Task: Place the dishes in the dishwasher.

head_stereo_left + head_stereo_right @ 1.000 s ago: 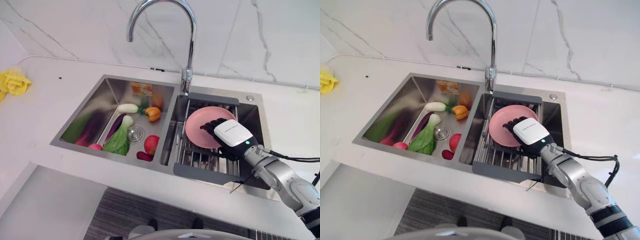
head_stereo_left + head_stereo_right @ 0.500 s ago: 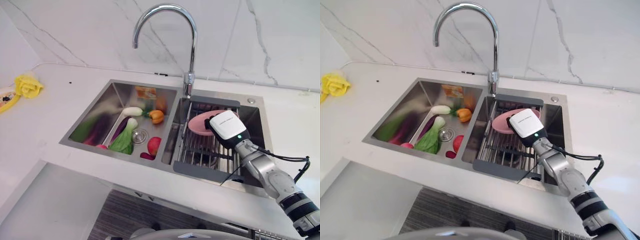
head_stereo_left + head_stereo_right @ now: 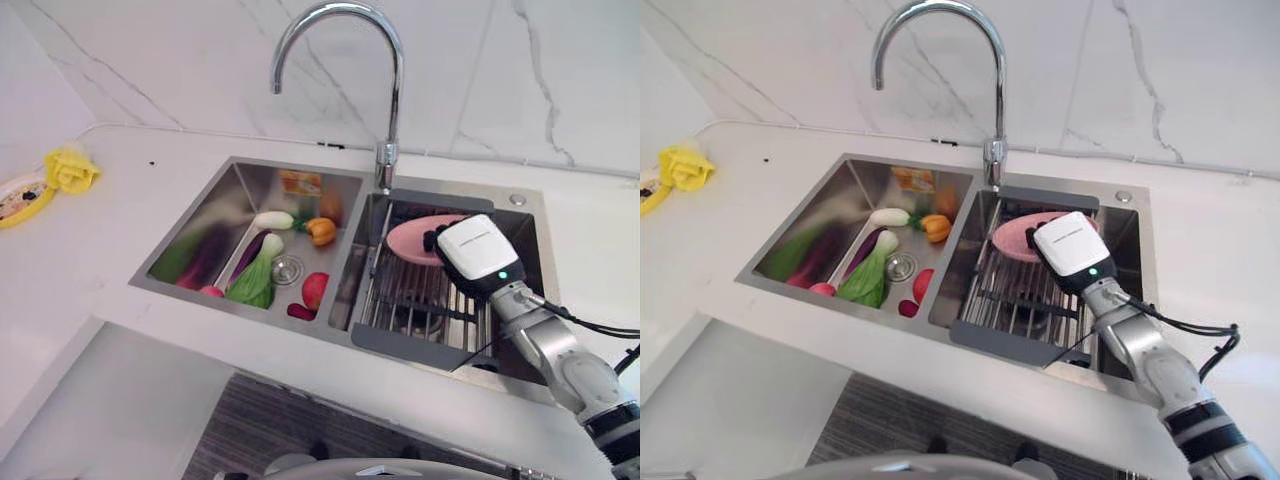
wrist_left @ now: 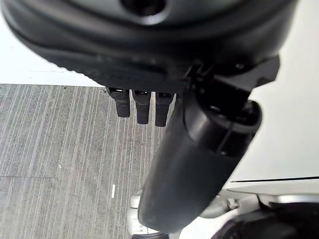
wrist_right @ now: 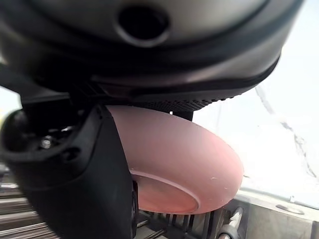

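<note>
Right wrist view: right robot hand (image 5: 75, 164) pinching pink plate (image 5: 184, 169), raised above sink rack (image 3: 420, 300). Left robot hand (image 4: 194, 149) fingers straight, over floor.

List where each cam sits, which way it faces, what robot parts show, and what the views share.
Left eye: on the head, looking down at the sink and faucet; right hand grips the pink plate.
Right eye: same scene from slightly beside it.
Left wrist: on the left arm, facing the floor; left hand idle.
Right wrist: along the right hand's thumb, under the plate, over the rack.
Shared: plate and right hand in three views.
</note>
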You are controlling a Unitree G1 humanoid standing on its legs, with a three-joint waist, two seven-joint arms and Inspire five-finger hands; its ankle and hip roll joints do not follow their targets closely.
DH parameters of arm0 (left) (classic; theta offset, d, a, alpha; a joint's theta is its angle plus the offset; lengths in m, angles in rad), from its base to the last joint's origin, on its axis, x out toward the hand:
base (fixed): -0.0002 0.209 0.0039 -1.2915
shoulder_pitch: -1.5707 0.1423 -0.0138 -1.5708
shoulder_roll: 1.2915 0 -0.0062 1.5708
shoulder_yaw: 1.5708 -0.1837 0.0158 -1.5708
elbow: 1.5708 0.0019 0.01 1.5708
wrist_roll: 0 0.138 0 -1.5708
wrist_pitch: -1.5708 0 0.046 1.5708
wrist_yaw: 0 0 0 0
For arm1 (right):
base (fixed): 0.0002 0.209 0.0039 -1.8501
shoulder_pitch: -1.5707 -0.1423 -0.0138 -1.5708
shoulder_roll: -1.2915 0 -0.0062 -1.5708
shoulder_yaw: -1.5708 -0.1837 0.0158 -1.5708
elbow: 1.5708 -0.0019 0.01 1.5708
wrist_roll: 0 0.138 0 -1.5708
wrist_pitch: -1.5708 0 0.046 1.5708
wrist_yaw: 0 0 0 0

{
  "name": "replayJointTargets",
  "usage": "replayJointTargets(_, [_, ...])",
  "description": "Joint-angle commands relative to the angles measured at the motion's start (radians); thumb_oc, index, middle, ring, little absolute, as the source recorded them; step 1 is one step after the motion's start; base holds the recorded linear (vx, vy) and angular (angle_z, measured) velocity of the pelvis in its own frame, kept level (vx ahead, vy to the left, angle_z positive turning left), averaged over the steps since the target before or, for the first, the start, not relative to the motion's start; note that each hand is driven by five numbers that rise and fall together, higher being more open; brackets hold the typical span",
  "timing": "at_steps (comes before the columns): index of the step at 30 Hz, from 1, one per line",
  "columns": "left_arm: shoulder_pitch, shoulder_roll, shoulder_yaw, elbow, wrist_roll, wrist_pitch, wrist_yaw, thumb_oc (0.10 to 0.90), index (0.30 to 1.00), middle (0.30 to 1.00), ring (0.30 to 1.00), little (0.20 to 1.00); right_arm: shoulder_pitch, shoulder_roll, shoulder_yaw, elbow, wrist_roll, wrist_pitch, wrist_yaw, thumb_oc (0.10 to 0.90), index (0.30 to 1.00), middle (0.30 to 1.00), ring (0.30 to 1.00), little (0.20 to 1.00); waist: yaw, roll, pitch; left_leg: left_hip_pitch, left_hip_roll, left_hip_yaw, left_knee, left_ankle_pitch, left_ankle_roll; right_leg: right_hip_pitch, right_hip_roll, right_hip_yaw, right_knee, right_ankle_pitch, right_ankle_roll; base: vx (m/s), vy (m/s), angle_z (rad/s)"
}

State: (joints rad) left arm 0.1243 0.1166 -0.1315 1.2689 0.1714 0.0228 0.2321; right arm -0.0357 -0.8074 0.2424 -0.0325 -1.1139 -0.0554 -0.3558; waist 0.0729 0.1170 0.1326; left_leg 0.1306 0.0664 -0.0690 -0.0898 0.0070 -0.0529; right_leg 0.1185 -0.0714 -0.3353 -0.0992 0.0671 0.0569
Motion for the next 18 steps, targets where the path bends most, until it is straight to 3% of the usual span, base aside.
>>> replayJointTargets(1, [-0.037,0.039,-0.005,0.043,0.041,-0.013,0.019,0.8,0.9,0.9,0.9,0.9,-0.078,-0.056,-0.166,-0.228,0.097,-0.007,-0.101,0.4,0.3,0.3,0.3,0.3,0.021,-0.1,-0.023,-0.04,0.044,-0.006,0.003,-0.014,-0.06,0.059,-0.091,0.075,0.012,-0.102,0.091,0.0,0.0,0.0])
replayJointTargets(6, [-0.034,0.042,0.002,0.04,0.047,-0.011,0.01,0.8,0.9,0.9,0.9,0.9,-0.027,-0.105,-0.228,-0.355,0.146,-0.061,-0.072,0.4,0.3,0.3,0.3,0.3,0.009,-0.096,-0.023,-0.043,0.048,-0.003,0.003,-0.01,-0.064,0.058,-0.088,0.077,0.012,-0.104,0.089,0.0,-0.007,0.0])
replayJointTargets(12, [-0.029,0.047,0.024,0.015,0.016,-0.015,0.021,0.8,0.9,0.9,0.9,0.9,0.023,-0.177,-0.348,-0.401,0.205,-0.064,-0.084,0.4,0.3,0.3,0.3,0.3,-0.017,-0.089,-0.006,-0.063,0.044,0.012,0.011,0.016,-0.074,0.05,-0.092,0.072,0.012,-0.103,0.09,-0.03,-0.013,0.06])
replayJointTargets(14, [-0.065,0.07,0.008,-0.002,0.043,-0.011,0.042,0.8,0.9,0.9,0.9,0.9,0.012,-0.193,-0.408,-0.399,0.243,-0.053,-0.118,0.4,0.3,0.3,0.3,0.3,-0.025,-0.115,0.048,-0.188,-0.006,0.015,0.236,0.0,-0.117,0.028,-0.124,0.094,0.012,-0.093,0.08,-0.2,-0.004,0.0])
replayJointTargets(15, [-0.069,0.07,0.007,-0.002,0.043,-0.011,0.042,0.8,0.9,0.9,0.9,0.9,0.014,-0.192,-0.413,-0.4,0.244,-0.054,-0.118,0.4,0.3,0.3,0.3,0.3,-0.026,-0.114,0.047,-0.203,-0.007,0.011,0.255,-0.009,-0.116,0.024,-0.125,0.091,0.012,-0.093,0.081,-0.14,0.04,0.01])
replayJointTargets(17, [-0.086,0.084,-0.008,-0.002,0.087,-0.013,0.058,0.8,0.9,0.9,0.9,0.9,-0.039,-0.205,-0.414,-0.378,0.252,-0.049,-0.147,0.4,0.3,0.3,0.3,0.3,-0.018,-0.12,0.049,-0.194,-0.052,-0.145,0.298,-0.044,-0.12,-0.024,-0.124,0.166,0.012,-0.066,0.082,-0.04,0.134,-0.03])
replayJointTargets(18, [-0.087,0.089,-0.002,-0.001,0.085,-0.015,0.064,0.8,0.9,0.9,0.9,0.9,-0.047,-0.209,-0.425,-0.365,0.254,-0.042,-0.163,0.4,0.3,0.3,0.3,0.3,-0.024,-0.12,0.042,-0.184,-0.046,-0.201,0.304,-0.061,-0.112,-0.05,-0.121,0.214,0.012,-0.053,0.086,-0.03,0.213,-0.7])
